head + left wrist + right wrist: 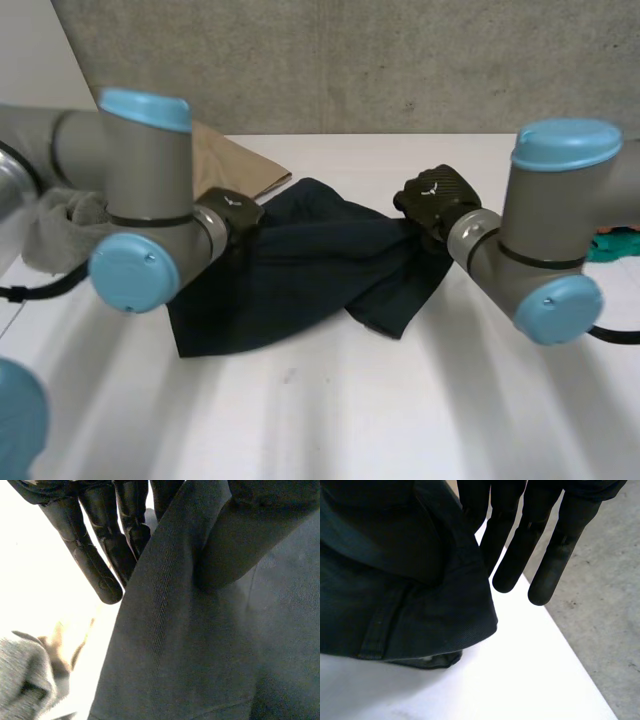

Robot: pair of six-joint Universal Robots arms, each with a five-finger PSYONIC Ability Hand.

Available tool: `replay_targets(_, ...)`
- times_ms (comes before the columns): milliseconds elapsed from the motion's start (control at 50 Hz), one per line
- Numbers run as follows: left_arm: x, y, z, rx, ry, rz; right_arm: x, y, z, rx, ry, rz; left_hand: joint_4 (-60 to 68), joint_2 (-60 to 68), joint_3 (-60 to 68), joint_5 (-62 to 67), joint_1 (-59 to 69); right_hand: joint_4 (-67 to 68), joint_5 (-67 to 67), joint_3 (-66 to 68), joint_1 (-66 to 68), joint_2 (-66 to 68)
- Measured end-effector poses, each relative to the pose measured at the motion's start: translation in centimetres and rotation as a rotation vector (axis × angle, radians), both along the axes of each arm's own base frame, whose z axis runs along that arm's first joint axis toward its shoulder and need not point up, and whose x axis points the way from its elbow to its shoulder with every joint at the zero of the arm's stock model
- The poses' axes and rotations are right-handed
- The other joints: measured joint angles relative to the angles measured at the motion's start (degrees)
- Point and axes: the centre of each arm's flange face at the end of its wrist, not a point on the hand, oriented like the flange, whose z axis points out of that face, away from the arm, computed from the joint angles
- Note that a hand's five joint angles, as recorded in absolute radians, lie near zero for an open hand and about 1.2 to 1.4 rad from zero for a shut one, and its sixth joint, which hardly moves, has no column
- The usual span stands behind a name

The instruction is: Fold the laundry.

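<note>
I see the dark navy cloth garment (300,270) mid white table (400,400), bunched between 2 hands. My left hand (232,212) pinches its left edge, straight fingers (95,565) against thumb. My right hand (435,195) pinches the right edge likewise.
</note>
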Motion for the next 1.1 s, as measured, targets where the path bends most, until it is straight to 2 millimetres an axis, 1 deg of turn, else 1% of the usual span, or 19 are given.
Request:
replay_targets(40,-0.2,-0.8,-1.3,-0.002,-0.005,0.022,0.7,-1.2,-0.3,-0.052,-0.033,-0.017,0.0,0.0,0.0,0.0,0.0,0.0,0.0,0.0,0.0,0.0)
replay_targets(120,-0.3,-2.8,-0.2,-0.088,0.05,0.053,1.9,-3.7,1.4,-0.205,-0.121,-0.051,0.0,0.0,0.0,0.0,0.0,0.0,0.0,0.0,0.0,0.0)
replay_targets(200,-0.3,-5.0,5.1,-0.285,0.192,0.06,2.8,-5.8,5.9,-0.416,-0.261,-0.082,0.0,0.0,0.0,0.0,0.0,0.0,0.0,0.0,0.0,0.0)
replay_targets(240,-0.2,-5.5,8.5,-0.398,0.279,0.047,3.0,-6.5,8.9,-0.527,-0.352,-0.094,0.0,0.0,0.1,0.0,0.0,0.0,0.0,0.0,0.0,0.0)
replay_targets(260,-0.3,-5.6,11.3,-0.486,0.349,0.03,3.0,-6.6,10.7,-0.587,-0.407,-0.098,0.0,0.0,0.1,0.0,0.0,0.0,0.0,0.0,0.0,0.0)
replay_targets(280,-0.3,-5.5,13.1,-0.54,0.392,0.017,3.0,-6.7,12.1,-0.633,-0.452,-0.1,0.0,0.0,0.1,0.0,0.0,0.0,0.0,0.0,0.0,0.0)
replay_targets(300,-0.3,-5.0,16.4,-0.636,0.473,-0.014,2.9,-6.6,14.4,-0.704,-0.527,-0.099,0.0,0.0,0.1,0.0,0.0,0.0,0.0,0.0,0.0,0.0)
replay_targets(340,-0.3,-4.3,19.0,-0.711,0.537,-0.042,2.8,-6.3,16.2,-0.757,-0.588,-0.095,0.0,0.0,0.1,0.0,0.0,0.0,0.0,0.0,0.0,0.0)
replay_targets(360,-0.3,-3.4,21.5,-0.778,0.604,-0.073,2.6,-5.9,17.8,-0.799,-0.641,-0.087,0.0,0.0,0.1,0.3,0.0,0.0,0.0,0.0,0.0,0.0)
replay_targets(440,0.0,-2.3,23.6,-0.813,0.671,-0.092,2.6,-5.1,18.5,-0.782,-0.652,-0.071,0.0,0.0,0.1,0.5,0.0,0.0,0.0,0.0,0.0,0.0)
replay_targets(500,0.3,-2.5,22.7,-0.761,0.664,-0.074,2.7,-4.6,17.1,-0.693,-0.591,-0.057,0.0,0.0,0.1,0.5,0.0,0.0,0.0,0.0,0.0,0.0)
replay_targets(600,0.6,-3.2,17.6,-0.566,0.57,-0.026,2.7,-3.6,12.3,-0.472,-0.427,-0.027,0.0,0.0,0.1,0.5,0.0,0.0,0.0,0.0,0.0,0.4)
replay_targets(800,1.2,-1.8,3.3,-0.126,0.309,0.008,1.6,0.2,0.0,-0.017,-0.082,0.033,-1.0,-0.8,-0.4,0.2,-0.1,0.0,0.0,0.0,0.0,0.4)
replay_targets(840,1.5,-1.6,0.5,-0.064,0.25,0.01,1.6,0.6,-2.2,0.04,-0.044,0.04,-8.1,-8.0,-7.4,-6.6,-6.5,0.0,0.0,0.0,0.0,0.3)
replay_targets(900,1.9,-1.7,-1.9,-0.02,0.191,0.016,1.9,0.5,-4.2,0.073,-0.03,0.035,-24.6,-25.0,-24.2,-23.3,-24.1,-7.7,-7.3,-7.3,-4.0,-6.7)
replay_targets(940,2.1,-1.9,-2.7,-0.01,0.17,0.021,2.0,0.2,-4.8,0.077,-0.034,0.026,-27.4,-27.7,-26.4,-26.1,-26.7,-12.5,-12.2,-12.7,-9.3,-12.1)
replay_targets(960,2.3,-2.1,-3.0,-0.01,0.156,0.025,2.0,-0.3,-5.2,0.073,-0.047,0.008,-39.5,-39.0,-38.3,-38.4,-38.1,-20.8,-20.9,-20.5,-17.2,-20.0)
replay_targets(1000,2.4,-2.3,-2.9,-0.018,0.15,0.029,2.1,-0.9,-5.3,0.065,-0.068,-0.019,-46.7,-46.3,-45.3,-45.5,-44.8,-32.2,-32.7,-31.6,-28.5,-31.3)
replay_targets(1100,2.3,-2.7,-1.5,-0.062,0.159,0.035,1.8,-2.1,-4.8,0.041,-0.131,-0.092,-51.3,-50.9,-50.1,-50.5,-47.5,-48.2,-49.2,-47.6,-44.4,-46.9)
